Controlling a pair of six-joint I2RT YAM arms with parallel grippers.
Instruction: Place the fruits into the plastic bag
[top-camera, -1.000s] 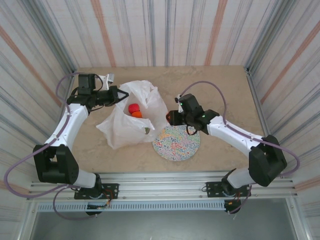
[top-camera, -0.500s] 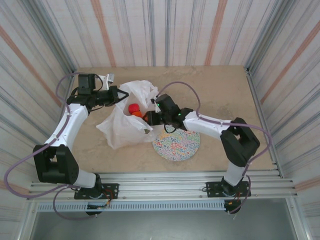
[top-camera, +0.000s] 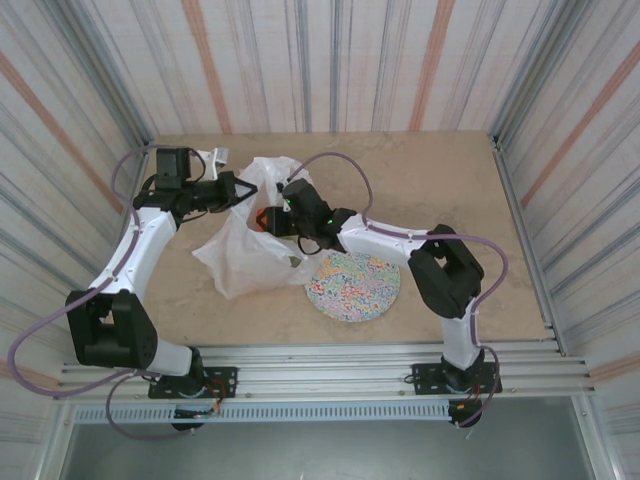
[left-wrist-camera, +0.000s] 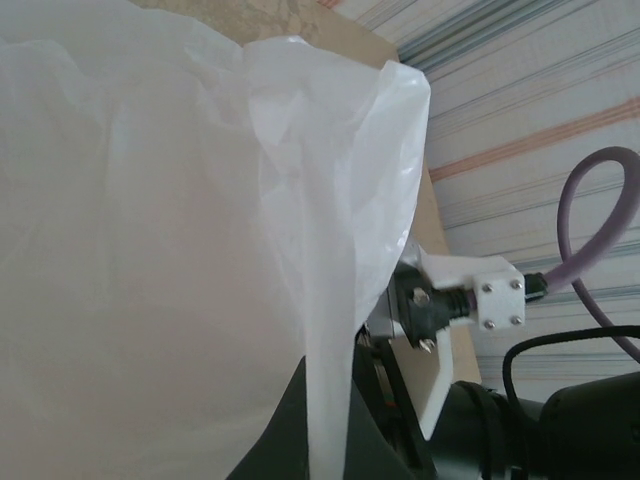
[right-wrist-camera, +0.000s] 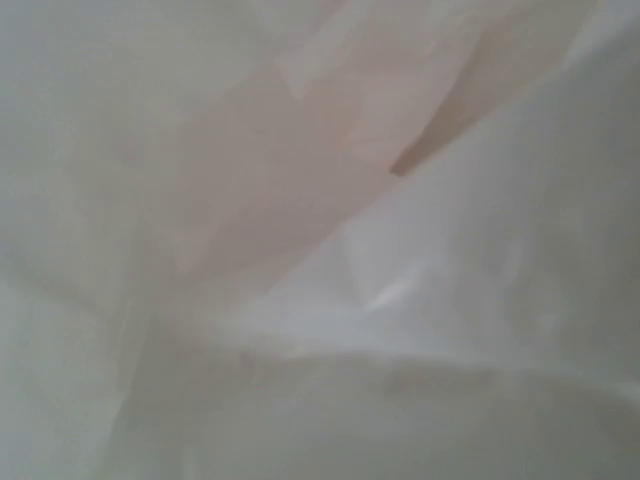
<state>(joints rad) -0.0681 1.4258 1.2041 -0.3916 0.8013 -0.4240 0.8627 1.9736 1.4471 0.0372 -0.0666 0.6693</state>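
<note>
Plastic bag (top-camera: 235, 262), pinched by my left pincer (top-camera: 244, 190), now surrounds my right pincer (top-camera: 274, 215), which moved inside; its opening I cannot tell.

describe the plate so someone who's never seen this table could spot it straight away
Start at the beige table and look toward the middle of its near edge. There, just right of the crumpled white plastic bag, lies a flat round plate. Its busy multicoloured speckles set it apart from the plain white bag and the plain tabletop.
</note>
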